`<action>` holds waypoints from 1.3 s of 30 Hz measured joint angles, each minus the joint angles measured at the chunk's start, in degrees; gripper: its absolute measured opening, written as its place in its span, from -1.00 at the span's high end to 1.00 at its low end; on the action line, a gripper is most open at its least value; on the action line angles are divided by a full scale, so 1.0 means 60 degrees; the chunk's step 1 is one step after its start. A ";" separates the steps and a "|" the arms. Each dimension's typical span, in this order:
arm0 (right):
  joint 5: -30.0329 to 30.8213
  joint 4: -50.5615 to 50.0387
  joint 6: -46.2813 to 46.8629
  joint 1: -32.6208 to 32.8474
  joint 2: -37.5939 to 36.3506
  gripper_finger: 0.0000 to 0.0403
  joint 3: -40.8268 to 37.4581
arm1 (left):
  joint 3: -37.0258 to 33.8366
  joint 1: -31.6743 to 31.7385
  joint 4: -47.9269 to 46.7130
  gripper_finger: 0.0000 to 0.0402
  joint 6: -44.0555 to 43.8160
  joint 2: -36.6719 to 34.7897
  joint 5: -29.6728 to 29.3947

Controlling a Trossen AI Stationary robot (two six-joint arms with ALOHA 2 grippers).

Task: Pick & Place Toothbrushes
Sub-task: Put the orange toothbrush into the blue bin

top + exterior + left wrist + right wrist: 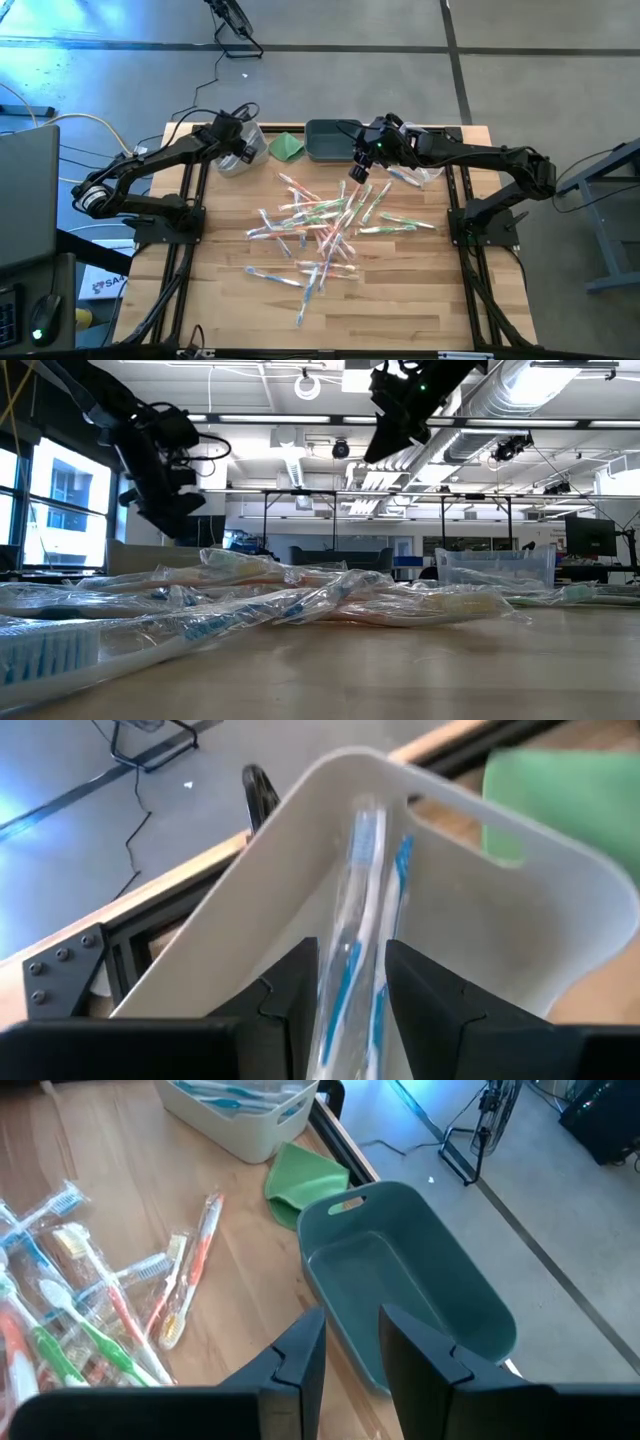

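- Fingers of my left gripper (348, 995) spread over the white plastic bin (500, 935), a blue wrapped toothbrush (352, 935) between them.
- My right gripper (350, 1355), slightly parted and empty, over the grey-green bin's (455, 1295) rim.
- Clear-wrapped toothbrushes (325, 230) scattered mid-table.

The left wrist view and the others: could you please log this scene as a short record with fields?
left gripper: over the white bin, fingers apart around a blue toothbrush in a clear wrapper
right gripper: above the table beside the teal bin, nothing between its fingers
teal bin: nothing visible inside
green cloth: between the two bins
loose toothbrushes: scattered mid-table
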 joint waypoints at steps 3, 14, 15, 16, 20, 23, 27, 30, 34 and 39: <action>0.0000 0.0028 0.0000 0.0000 0.0000 0.56 0.0000 | 0.0000 0.0000 0.0277 0.43 -0.0083 0.0000 0.0000; 0.0000 0.0027 -0.0002 0.0000 0.0000 0.56 0.0000 | 0.0000 -0.0004 0.0294 0.42 -0.0150 0.0000 0.0244; 0.0000 0.0027 -0.0001 0.0000 0.0000 0.56 0.0000 | 0.0000 -0.0004 0.0294 0.42 -0.0159 0.0000 0.0329; 0.0000 0.0027 -0.0001 0.0000 0.0000 0.56 0.0000 | 0.0000 -0.0011 0.0295 0.42 -0.0194 0.0000 0.0411; 0.0063 0.0027 -0.0004 0.0000 0.0000 0.56 0.0000 | 0.0000 -0.0326 0.0369 0.42 -0.0369 -0.0011 0.0371; 0.0073 0.0027 -0.0004 0.0000 0.0000 0.56 0.0000 | 0.0000 -0.0718 0.0667 0.47 -0.0370 -0.0147 0.0370; 0.0073 0.0025 -0.0004 0.0000 0.0000 0.56 0.0000 | 0.0004 -0.1171 0.1402 0.66 -0.0367 -0.0286 0.0445; 0.0073 0.0024 -0.0004 0.0000 0.0000 0.56 0.0000 | 0.0004 -0.1221 0.1912 0.85 -0.0325 -0.0486 0.0955; 0.0069 0.0023 -0.0004 0.0000 0.0000 0.56 0.0000 | 0.0004 -0.1213 0.2244 0.97 -0.0346 -0.0749 0.1708; 0.0073 0.0023 -0.0018 0.0000 0.0000 0.56 0.0000 | 0.0007 -0.1306 0.2361 0.95 -0.0370 -0.1233 0.1985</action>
